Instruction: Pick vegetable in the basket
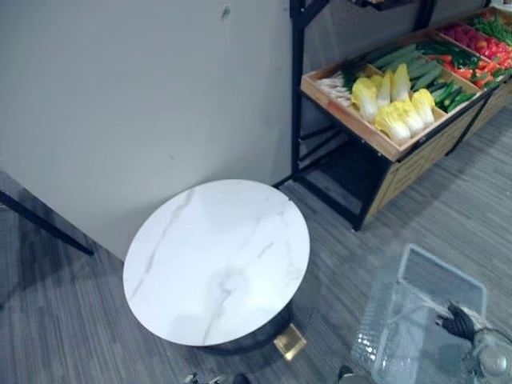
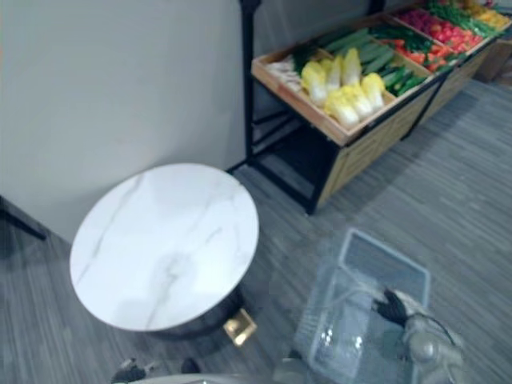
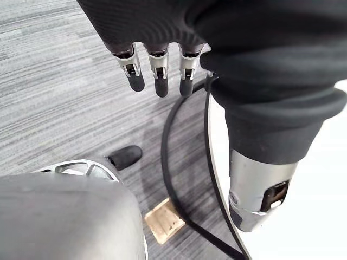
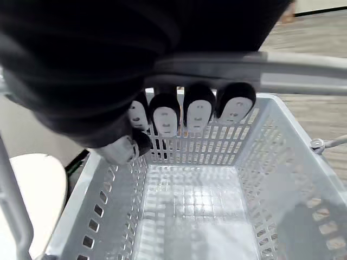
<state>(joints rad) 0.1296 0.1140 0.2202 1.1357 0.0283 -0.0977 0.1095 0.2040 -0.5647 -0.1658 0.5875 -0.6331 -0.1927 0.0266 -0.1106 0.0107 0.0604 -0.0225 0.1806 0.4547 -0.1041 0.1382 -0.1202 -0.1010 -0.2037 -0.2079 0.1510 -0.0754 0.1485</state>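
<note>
Right hand [image 4: 165,116] is curled round the handle [image 4: 282,69] of the clear basket [image 4: 282,157] hanging below it; left hand [image 3: 159,70] hangs relaxed beside the round surface [image 1: 216,256]

Before me stands a round white table [image 1: 216,260] (marble-veined) on the grey striped floor [image 1: 336,232], near a pale wall [image 1: 120,96].

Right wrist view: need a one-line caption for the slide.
Right robot hand curled round the handle of an empty grey perforated basket.
</note>
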